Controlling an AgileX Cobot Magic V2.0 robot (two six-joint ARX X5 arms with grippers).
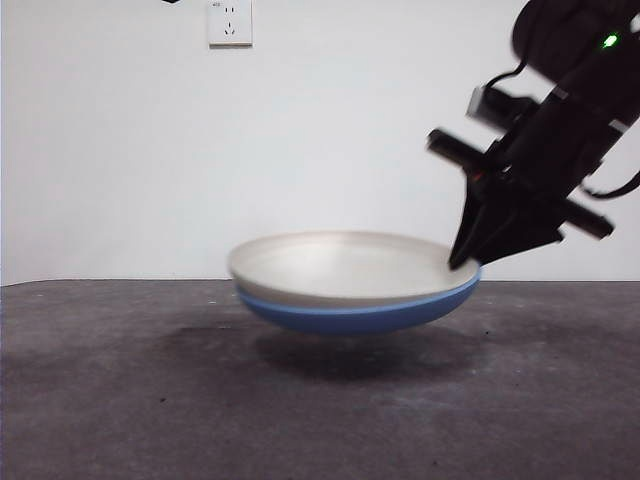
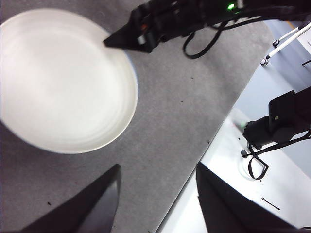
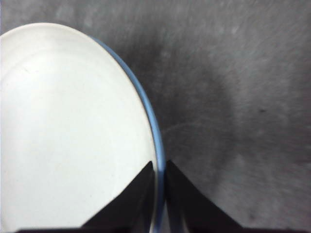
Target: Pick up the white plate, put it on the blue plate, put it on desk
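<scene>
Desk, dark and mottled, fills the foreground; a soft shadow lies on it under the plates. Above that shadow the blue plate hangs clear of the surface, tilted slightly, with the white plate nested inside it so only a blue band shows below the cream rim. Right gripper reaches down at a slant from the upper right, arm dark and bulky, a green light on it; its jaws are nearly together, pinching the stacked rims at the plates' right edge, one jaw inside on the white plate, the other outside the blue rim. Left gripper hovers high, off to one side, looking down on the plates, jaws half open with nothing between them. Beyond, a white wall with a socket.
</scene>
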